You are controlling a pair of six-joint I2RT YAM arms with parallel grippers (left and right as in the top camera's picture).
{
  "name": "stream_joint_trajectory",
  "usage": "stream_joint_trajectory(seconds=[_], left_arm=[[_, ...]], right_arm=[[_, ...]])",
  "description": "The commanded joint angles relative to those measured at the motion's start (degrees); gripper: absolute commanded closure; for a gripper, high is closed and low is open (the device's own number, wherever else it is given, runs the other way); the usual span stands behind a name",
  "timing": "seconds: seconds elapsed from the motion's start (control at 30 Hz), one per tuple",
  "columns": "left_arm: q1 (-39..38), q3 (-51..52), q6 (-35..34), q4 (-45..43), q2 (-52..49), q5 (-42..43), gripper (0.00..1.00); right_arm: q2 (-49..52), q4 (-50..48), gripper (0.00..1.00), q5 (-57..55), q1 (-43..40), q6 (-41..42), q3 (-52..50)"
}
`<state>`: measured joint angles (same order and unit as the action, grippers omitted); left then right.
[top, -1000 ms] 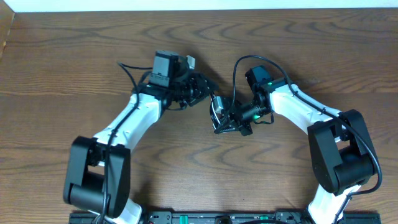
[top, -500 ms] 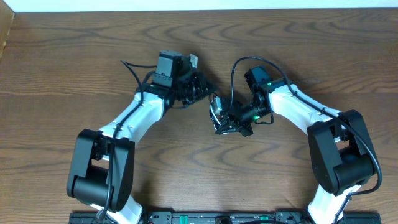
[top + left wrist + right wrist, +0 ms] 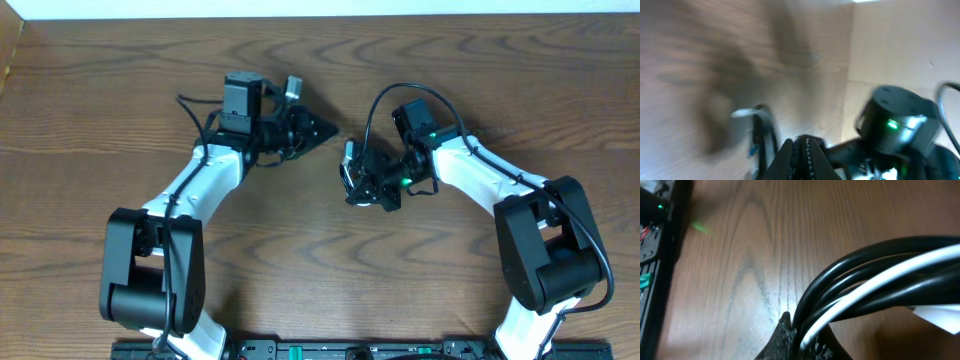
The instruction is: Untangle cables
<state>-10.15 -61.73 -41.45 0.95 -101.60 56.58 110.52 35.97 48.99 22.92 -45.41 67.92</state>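
Left gripper (image 3: 318,128) drawn back leftward, now apart from cable bundle (image 3: 347,180); jaws look closed, empty. Right gripper (image 3: 362,186) jaws clamp bundle, black and white cords together. Tangle unresolved.

Brown wood table (image 3: 320,285), grain running L-R

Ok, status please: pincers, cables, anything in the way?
Left pincer shut, apart from cables. Right pincer shut on cables, black and white bunched. Nothing in the way seen.

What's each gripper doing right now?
Left gripper: closed, nothing visible in it.
Right gripper: closed on the bundle of black and white cables.
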Motion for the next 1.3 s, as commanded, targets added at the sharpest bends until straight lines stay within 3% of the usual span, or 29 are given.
stream_joint_trajectory(seconds=[0.0,0.03,0.07,0.1,0.23,0.37,0.47,0.6,0.9,0.97,1.07,1.27], left_arm=[[0.76,-0.33,2.60,5.92,-0.52,-6.91,0.93],[0.76,-0.33,4.24,7.80,-0.52,-8.28,0.92],[0.76,-0.33,5.86,9.33,-0.52,-9.20,0.92],[0.76,-0.33,8.52,12.22,-0.52,-10.73,0.92],[0.98,-0.35,11.04,14.67,-0.52,-11.28,0.88],[0.68,-0.37,11.50,16.98,-0.52,-15.30,0.85],[0.07,-0.37,15.21,19.80,-0.52,-19.47,0.76],[-1.22,-0.37,19.74,20.61,-0.59,-21.59,0.69],[-5.51,-0.37,25.16,17.79,-0.66,-24.33,0.64],[-6.38,-0.37,25.33,17.57,-0.66,-25.73,0.63],[-6.99,-0.37,25.33,17.64,-0.66,-27.08,0.63],[-6.97,-0.37,25.33,17.62,-0.66,-27.10,0.63]], right_arm=[[-0.85,2.69,0.99,-9.77,1.36,0.15,0.66],[-0.85,3.28,0.91,-13.90,1.81,-0.46,0.66],[-0.85,3.37,0.69,-17.77,2.32,-0.48,0.66],[-1.09,3.34,0.55,-18.88,2.75,-0.50,0.70],[-3.63,3.54,0.40,-13.64,2.49,0.98,3.37],[-6.54,3.48,0.29,-17.97,1.42,12.07,5.95],[-7.52,3.82,0.30,-22.77,-0.11,28.74,6.23],[-6.99,9.35,0.23,-24.26,-1.18,51.32,5.57],[-6.99,8.76,0.28,-30.64,2.58,68.54,-2.97],[-6.99,7.21,0.34,-34.58,3.10,69.83,-4.35],[-6.99,4.33,0.51,-41.33,3.56,70.29,-6.58],[-6.75,1.66,0.54,-42.18,3.54,71.43,-8.02]])
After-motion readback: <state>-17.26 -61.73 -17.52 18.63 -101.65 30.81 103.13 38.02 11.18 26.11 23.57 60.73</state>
